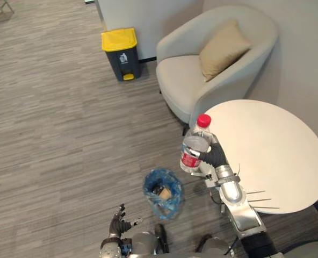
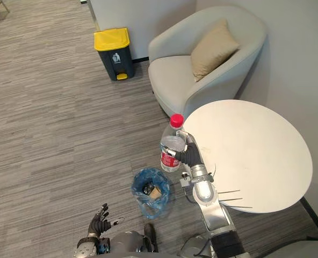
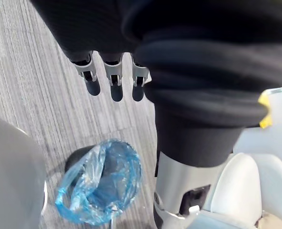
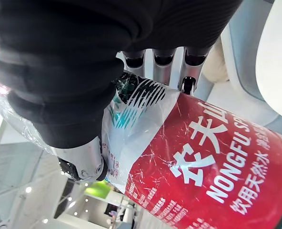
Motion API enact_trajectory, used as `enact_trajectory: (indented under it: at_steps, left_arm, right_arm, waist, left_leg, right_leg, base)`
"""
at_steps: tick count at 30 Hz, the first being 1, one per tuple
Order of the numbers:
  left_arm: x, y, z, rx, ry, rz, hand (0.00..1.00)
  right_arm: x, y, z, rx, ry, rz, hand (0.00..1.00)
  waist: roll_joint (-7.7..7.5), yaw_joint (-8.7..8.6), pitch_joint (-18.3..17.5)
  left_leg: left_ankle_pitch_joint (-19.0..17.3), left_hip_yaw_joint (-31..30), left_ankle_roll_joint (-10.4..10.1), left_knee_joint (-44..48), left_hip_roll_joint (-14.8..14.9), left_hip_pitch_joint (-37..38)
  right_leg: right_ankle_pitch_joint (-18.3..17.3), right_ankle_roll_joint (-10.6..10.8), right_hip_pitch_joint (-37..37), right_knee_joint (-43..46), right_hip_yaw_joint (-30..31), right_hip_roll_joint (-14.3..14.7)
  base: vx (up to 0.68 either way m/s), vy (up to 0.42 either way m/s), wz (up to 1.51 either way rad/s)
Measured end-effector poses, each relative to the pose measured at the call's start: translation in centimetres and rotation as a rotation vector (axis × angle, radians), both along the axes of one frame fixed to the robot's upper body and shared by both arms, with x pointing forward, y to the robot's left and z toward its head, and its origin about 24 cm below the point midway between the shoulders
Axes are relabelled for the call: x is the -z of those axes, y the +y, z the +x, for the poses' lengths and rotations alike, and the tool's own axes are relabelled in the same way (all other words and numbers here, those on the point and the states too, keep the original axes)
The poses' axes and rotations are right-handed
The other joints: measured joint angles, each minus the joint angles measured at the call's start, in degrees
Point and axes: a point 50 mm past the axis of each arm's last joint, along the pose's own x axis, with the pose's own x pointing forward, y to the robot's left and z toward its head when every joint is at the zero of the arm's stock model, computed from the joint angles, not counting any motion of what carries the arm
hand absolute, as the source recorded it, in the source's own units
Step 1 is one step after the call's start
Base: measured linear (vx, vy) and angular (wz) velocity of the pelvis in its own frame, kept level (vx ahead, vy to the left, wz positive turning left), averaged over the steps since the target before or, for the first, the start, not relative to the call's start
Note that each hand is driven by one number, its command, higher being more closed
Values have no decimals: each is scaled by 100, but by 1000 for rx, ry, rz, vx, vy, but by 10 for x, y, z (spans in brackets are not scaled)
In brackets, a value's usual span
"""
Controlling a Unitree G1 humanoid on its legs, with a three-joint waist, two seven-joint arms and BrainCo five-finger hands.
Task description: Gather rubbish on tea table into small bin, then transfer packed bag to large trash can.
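Off the table's rim, right hand: I have my right hand (image 1: 217, 155) curled round a clear plastic bottle (image 1: 193, 149) with a red cap and red label. The right wrist view shows the fingers (image 4: 164, 62) wrapped over the label.
Bottle position: upright in that grip, in the air. It is off the round white table (image 1: 277, 161), which lies to the hand's right.
Small bin: the small bin (image 1: 163, 192), lined with a blue bag, stands on the floor below the right hand and a little to its left. I judge the bottle is not quite over the opening.
Bin contents: a brown scrap and a dark item lie inside the bag; I cannot identify them.
Left hand: my left hand (image 1: 117, 220) hangs low, nearer to me than the bin, fingers spread and holding nothing. Its wrist view has the bin just past the fingertips.
Table top: the surface to the right of the holding hand reads as plain white; I note no other rubbish on it.
Large trash can: the dark large trash can (image 1: 121, 52) with a yellow lid stands far beyond both hands, by the wall, lid down.
Done, in my judgement: gathering is nearly complete, and this bottle looks like the last piece.
Outstanding: drop the bottle into the bin, then lift out the bag and carry it to the large can.
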Motion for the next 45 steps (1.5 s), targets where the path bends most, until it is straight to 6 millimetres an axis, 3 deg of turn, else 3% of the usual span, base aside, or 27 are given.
enact_trajectory:
  at_steps: [1, 2, 3, 5, 6, 8, 10, 15, 17, 19, 20, 23, 27, 33, 34, 45]
  left_arm:
    - [-1, 1, 3, 4, -8, 3, 0]
    - [-2, 3, 4, 7, -9, 12, 0]
    - [-2, 4, 6, 12, -15, 15, 0]
    - [-6, 7, 14, 14, -47, 26, 0]
    - [-8, 6, 19, 9, -61, 22, 0]
    - [-11, 4, 26, 13, -89, 19, 0]
    - [-14, 6, 33, 6, -112, 37, 0]
    - [-30, -5, 69, 15, -222, 31, 0]
    - [-46, -16, 97, -20, -318, -11, 0]
    - [-60, -24, 113, -58, -393, -54, 0]
    - [-80, -30, 128, -105, -486, -104, 0]
    - [-117, -29, 146, -175, -660, -154, 0]
    - [-137, -24, 154, -229, -746, -178, 0]
    - [-153, -20, 156, -275, -827, -221, 0]
    - [-155, -21, 157, -273, -833, -222, 0]
    - [-176, -24, 169, -251, -914, -249, 0]
  right_arm:
    - [0, -2, 0, -6, 0, -15, 100]
    - [0, -4, -1, -10, 3, -25, 100]
    - [0, -7, -3, -14, 5, -42, 100]
    - [-2, -8, -2, -28, -3, -63, 100]
    - [-6, -8, 4, -49, -23, -97, 100]
    - [-17, -11, 16, -68, -69, -173, 100]
    - [-22, -14, 30, -55, -85, -219, 100]
    - [-43, -20, 63, 8, -152, -261, 100]
    - [-61, -19, 75, 58, -227, -253, 100]
    - [-71, -15, 79, 78, -265, -242, 100]
    - [-81, -8, 80, 92, -310, -216, 100]
    - [-102, 6, 79, 111, -404, -148, 100]
    - [-122, 14, 85, 136, -457, -109, 100]
    - [-164, 19, 93, 154, -584, -107, 100]
    - [-167, 18, 93, 154, -593, -110, 0]
    - [-182, 2, 99, 178, -617, -176, 0]
  waist:
    - [-70, -4, 64]
    - [-5, -8, 114]
    - [-87, -37, 145]
    - [-145, -54, 364]
    - [-8, -115, 532]
    - [253, -68, 790]
    - [304, 19, 894]
    - [456, 42, 1046]
    - [560, 71, 1160]
    - [569, 170, 1232]
    - [571, 243, 1376]
    - [573, 350, 1454]
    - [537, 501, 1475]
    - [532, 523, 1479]
    - [531, 527, 1479]
    - [457, 436, 1505]
  left_leg:
    - [3, -183, -7, 60, -39, -105]
    - [6, -255, -15, 105, -71, -196]
    - [10, -461, -28, 255, -196, -365]
    - [-182, -624, -120, 809, -374, -823]
    - [-310, -763, -193, 1234, -357, -1200]
    - [-362, -675, -320, 1590, -85, -1758]
    - [-301, -508, -407, 1790, 143, -2286]
    - [-296, -601, -424, 2312, 227, -3438]
    - [-376, -611, -416, 2780, 269, -4215]
    - [-520, -592, -434, 3172, 318, -4717]
    - [-655, -606, -432, 3615, 343, -5220]
    - [-805, -589, -396, 4331, 454, -6286]
    - [-892, -583, -424, 4979, 536, -7027]
    - [-910, -593, -428, 5284, 568, -7598]
    - [-905, -586, -435, 5286, 580, -7633]
    - [-894, -575, -446, 5278, 627, -7738]
  right_leg:
    - [25, 43, -142, -302, 352, 178]
    - [61, 103, -218, -482, 470, 220]
    - [134, 212, -251, -742, 576, 234]
    - [199, 236, -407, -735, 574, 78]
    - [332, 242, -608, -478, 485, 60]
    - [413, 122, -1049, -279, 230, 102]
    - [407, 61, -1584, 12, 129, 149]
    - [344, -42, -2697, 579, 44, 157]
    - [281, -69, -3435, 995, 91, 157]
    - [172, -58, -3942, 1373, 155, 160]
    - [21, -72, -4442, 1833, 195, 133]
    - [-270, -70, -5477, 2630, 195, 36]
    - [-489, -155, -6204, 3381, 205, -71]
    - [-597, -116, -6752, 3742, 214, -146]
    - [-597, -116, -6789, 3745, 213, -145]
    - [-570, -159, -6903, 3746, 195, -132]
  base:
    - [-23, -66, 78]
    - [-4, -79, 114]
    - [-31, -108, 127]
    - [-50, -161, 127]
    - [-31, -190, 93]
    - [-17, -155, 57]
    - [-9, -169, 15]
    - [-17, -86, 9]
    - [-89, 24, -4]
    - [-114, 28, -6]
    - [-163, 7, -1]
    - [-143, -50, 19]
    - [-78, -37, 19]
    - [-86, 15, 6]
    - [-72, 16, 1]
    - [-31, 13, -1]
